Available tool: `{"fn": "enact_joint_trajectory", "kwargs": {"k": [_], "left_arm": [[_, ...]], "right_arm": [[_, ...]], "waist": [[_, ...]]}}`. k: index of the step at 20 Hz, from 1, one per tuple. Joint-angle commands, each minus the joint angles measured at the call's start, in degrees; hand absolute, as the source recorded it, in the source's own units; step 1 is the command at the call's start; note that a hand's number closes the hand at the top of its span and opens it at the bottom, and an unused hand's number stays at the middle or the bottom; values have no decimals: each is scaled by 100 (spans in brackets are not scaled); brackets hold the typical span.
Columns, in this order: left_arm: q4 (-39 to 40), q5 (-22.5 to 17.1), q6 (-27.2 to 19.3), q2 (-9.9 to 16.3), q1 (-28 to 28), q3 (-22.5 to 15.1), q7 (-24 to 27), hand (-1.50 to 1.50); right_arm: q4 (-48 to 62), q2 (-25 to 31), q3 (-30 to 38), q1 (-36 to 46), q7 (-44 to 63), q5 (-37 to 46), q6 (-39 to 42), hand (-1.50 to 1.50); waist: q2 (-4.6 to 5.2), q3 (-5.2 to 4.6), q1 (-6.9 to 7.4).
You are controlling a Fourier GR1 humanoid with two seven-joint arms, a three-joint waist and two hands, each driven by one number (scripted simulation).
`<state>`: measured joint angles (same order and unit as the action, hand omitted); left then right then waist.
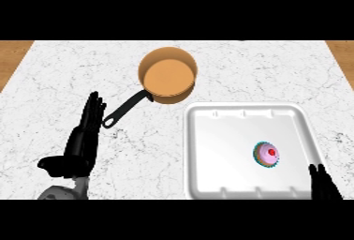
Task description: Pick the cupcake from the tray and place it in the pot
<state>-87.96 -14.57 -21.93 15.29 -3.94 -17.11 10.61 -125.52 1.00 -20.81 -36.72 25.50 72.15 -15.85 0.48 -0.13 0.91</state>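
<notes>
A cupcake (268, 154) with pink icing, a red cherry and a teal wrapper sits in the right half of a white tray (207, 140). An orange pot (168, 75) with a black handle (126, 108) stands on the counter beyond the tray's far left corner. My left hand (84, 136) stands open at the left, fingers straight up, just left of the handle's end. Only the fingertips of my right hand (321, 183) show at the lower right, over the tray's near right corner, a little way below and right of the cupcake.
The counter top (69, 70) is white marble with wooden strips (14, 51) at its far left and far right edges. The pot is empty inside.
</notes>
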Motion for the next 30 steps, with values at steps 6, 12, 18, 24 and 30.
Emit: {"fn": "enact_joint_trajectory", "kwargs": {"k": [6, 12, 18, 24, 30], "left_arm": [[-49, 5, 374, 51, 110, 375, -79, 0], [-76, 257, 562, -168, 450, 549, 162, 0], [196, 593, 553, -469, 484, 601, 337, 0], [-346, 682, 728, -525, 553, 699, -233, 0], [163, 674, 797, -579, 86, 944, -53, 0]], "right_arm": [[1170, -99, -72, 1651, 1428, 65, 675, -150], [1707, -100, 38, 1784, 1282, 73, 312, -150], [1923, 69, 565, 2098, 1049, -363, 397, -150], [2413, -64, 567, 2378, 1065, -299, 109, -150], [2435, 267, 566, 2549, 826, 333, -201, 150]], "waist": [[-45, 13, -78], [-51, 13, -91], [-50, 13, -96], [-52, 13, -90], [-49, 12, -110]]}}
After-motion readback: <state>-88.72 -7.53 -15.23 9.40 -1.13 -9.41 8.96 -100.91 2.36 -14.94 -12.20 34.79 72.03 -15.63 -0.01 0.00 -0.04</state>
